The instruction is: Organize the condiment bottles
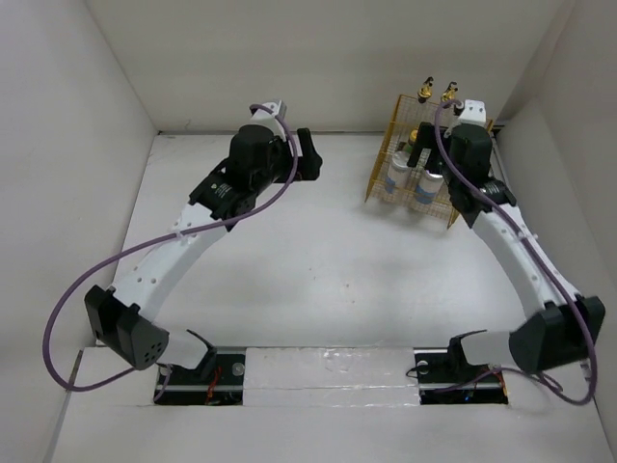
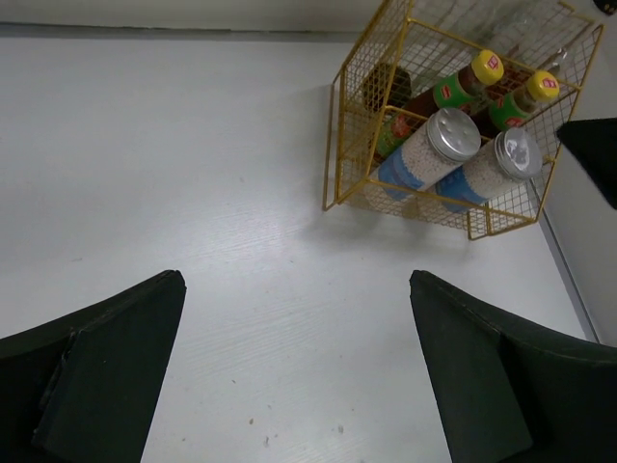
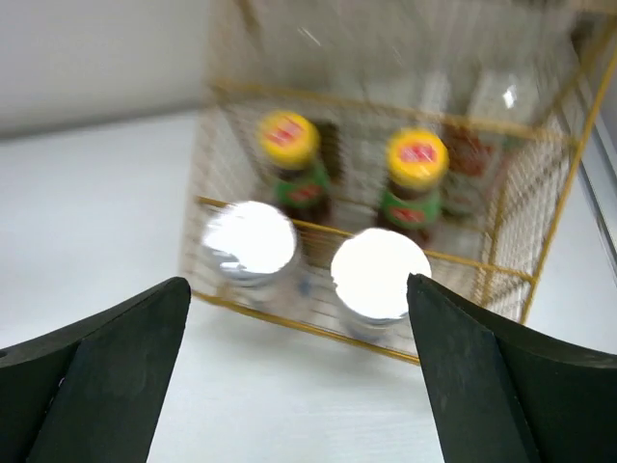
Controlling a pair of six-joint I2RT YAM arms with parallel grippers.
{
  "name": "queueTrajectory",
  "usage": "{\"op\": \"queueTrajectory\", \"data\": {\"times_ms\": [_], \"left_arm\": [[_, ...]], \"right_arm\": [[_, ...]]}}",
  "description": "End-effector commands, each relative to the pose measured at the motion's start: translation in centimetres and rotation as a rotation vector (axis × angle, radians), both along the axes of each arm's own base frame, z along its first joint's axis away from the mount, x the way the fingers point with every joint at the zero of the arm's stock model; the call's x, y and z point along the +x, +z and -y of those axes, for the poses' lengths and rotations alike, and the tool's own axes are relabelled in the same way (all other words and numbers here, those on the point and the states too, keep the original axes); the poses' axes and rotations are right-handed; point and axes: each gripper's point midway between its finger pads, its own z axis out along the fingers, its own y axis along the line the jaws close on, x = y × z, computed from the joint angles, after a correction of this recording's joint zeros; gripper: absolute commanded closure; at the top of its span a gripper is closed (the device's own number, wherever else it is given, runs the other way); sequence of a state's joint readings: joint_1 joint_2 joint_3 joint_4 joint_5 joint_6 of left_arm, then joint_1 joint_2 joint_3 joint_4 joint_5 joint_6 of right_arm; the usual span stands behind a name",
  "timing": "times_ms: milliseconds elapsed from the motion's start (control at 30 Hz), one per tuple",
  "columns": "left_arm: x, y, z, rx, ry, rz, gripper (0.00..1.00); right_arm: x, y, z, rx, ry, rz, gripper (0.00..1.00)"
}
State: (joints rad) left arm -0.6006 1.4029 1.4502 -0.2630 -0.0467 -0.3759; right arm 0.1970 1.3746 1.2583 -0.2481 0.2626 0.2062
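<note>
Hanging over the bare table [image 2: 193, 145], the left gripper [image 2: 296, 280] has its jaws wide apart and empty. Rightward, the wire basket [image 2: 333, 145] holds the bottles [image 1: 424, 188]: silver-lidded jars [image 2: 448, 135] in front, yellow-capped bottles [image 2: 488, 66] behind. The right gripper [image 3: 299, 282] hovers before it, fingers spread, holding nothing. Loading looks about done. Next, the right arm should back away without snagging the wire.

Right wrist view: all soft blur. Labels on yellow-capped bottles [image 3: 289, 145] unreadable; clear bottles [image 3: 506, 101] at 1 o'clock in yellow wire basket [image 3: 386, 101] mere smears. Top view: right arm [image 1: 469, 149] covers basket's 3 o'clock side. Left wrist view: basket corner cut at 1 o'clock; dark bottle [image 2: 386, 87] masked by mesh; dark shape [image 2: 593, 154] at 3 o'clock cropped, unidentifiable.
</note>
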Motion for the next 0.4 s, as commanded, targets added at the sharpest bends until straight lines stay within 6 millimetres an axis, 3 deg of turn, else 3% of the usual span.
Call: {"op": "queueTrajectory", "data": {"times_ms": [0, 33, 67, 100, 167, 200, 233, 367], "left_arm": [[-0.9, 6.9, -2.3, -0.083, 0.082, 0.153, 0.0], [-0.9, 6.9, -2.3, -0.083, 0.083, 0.153, 0.0], [-1.2, 8.1, -3.1, -0.098, 0.11, 0.185, 0.0], [-1.1, 7.6, -3.9, -0.088, 0.135, 0.181, 0.0], [-1.3, 8.1, -4.7, -0.098, 0.164, 0.205, 0.0], [-1.4, 8.7, -5.8, -0.107, 0.2, 0.227, 0.0], [-1.0, 7.7, -6.2, -0.092, 0.214, 0.211, 0.0], [-1.5, 7.0, -7.2, -0.102, 0.24, 0.2, 0.0]], "right_arm": [[-3.7, 9.3, -3.3, 0.024, 0.123, 0.21, 0.0], [-4.6, 10.1, -4.1, 0.025, 0.153, 0.241, 0.0], [-5.7, 10.9, -5.8, 0.048, 0.228, 0.275, 0.0], [-7.2, 12.0, -8.3, 0.076, 0.314, 0.325, 0.0], [-9.8, 12.2, -10.2, 0.113, 0.399, 0.347, 0.0], [-10.5, 12.0, -11.0, 0.134, 0.425, 0.343, 0.0], [-11.7, 11.7, -12.7, 0.157, 0.475, 0.333, 0.0], [-13.5, 8.2, -16.3, 0.158, 0.571, 0.231, 0.0]]}}
